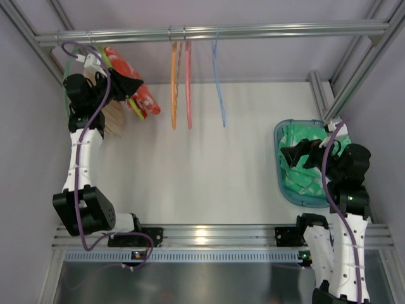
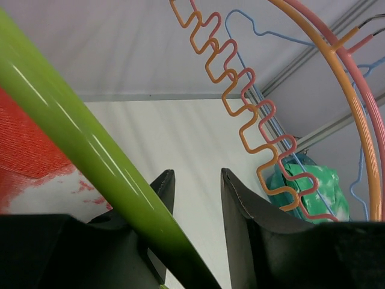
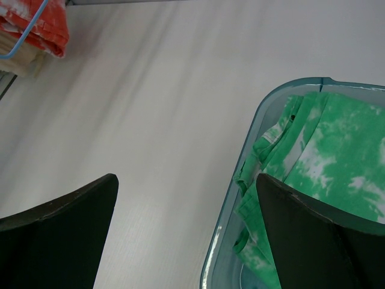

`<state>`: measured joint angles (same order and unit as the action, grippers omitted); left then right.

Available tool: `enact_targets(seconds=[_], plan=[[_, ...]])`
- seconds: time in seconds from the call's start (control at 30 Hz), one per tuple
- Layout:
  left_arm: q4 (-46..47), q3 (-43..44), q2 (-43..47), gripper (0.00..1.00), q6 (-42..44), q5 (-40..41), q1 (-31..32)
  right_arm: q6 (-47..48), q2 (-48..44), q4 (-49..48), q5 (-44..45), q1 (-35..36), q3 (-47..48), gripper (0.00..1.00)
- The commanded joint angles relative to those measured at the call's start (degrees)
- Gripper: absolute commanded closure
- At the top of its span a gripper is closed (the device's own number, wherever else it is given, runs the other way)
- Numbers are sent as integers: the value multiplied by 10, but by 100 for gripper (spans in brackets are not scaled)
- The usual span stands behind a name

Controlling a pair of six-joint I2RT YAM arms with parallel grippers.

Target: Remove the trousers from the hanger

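Observation:
The red-orange trousers [image 1: 149, 101] with white marks hang on the lime green hanger [image 1: 106, 58] from the rail at the far left. My left gripper [image 1: 140, 84] is right at them, jaws partly closed. In the left wrist view the hanger's bar [image 2: 90, 144] runs slantwise across my left finger [image 2: 163, 186] and down into the gap of the left gripper [image 2: 195, 174]; the trousers [image 2: 24, 150] lie just left of it. My right gripper [image 1: 290, 155] is open and empty over the near edge of a bin; it also shows in the right wrist view [image 3: 186, 177].
Orange [image 1: 173, 88], pink [image 1: 188, 88] and blue [image 1: 219, 88] hangers hang empty from the rail [image 1: 253, 30]. A tan garment [image 1: 114, 119] hangs beside the trousers. A teal bin [image 1: 280, 174] at the right holds green-and-white cloth [image 3: 325, 144].

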<state>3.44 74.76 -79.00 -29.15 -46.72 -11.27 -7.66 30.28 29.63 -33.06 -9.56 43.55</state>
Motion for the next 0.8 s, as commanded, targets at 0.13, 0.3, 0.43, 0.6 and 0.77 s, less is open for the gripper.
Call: enact_targets(seconds=[0.13, 0.3, 0.43, 0.6, 0.77], plan=[[162, 39, 97, 73, 27, -66, 96, 7, 6, -6, -3, -4, 19, 1], [158, 43, 98, 58, -60, -36, 87, 7, 2, -4, -3, -4, 18, 1], [129, 43, 101, 35, -89, -24, 79, 7, -3, -4, -1, -4, 15, 1], [110, 34, 101, 25, -118, -24, 72, 8, -4, -3, 0, -4, 15, 1], [105, 20, 101, 2, -118, -16, 70, 8, -5, -3, 0, -4, 15, 1]])
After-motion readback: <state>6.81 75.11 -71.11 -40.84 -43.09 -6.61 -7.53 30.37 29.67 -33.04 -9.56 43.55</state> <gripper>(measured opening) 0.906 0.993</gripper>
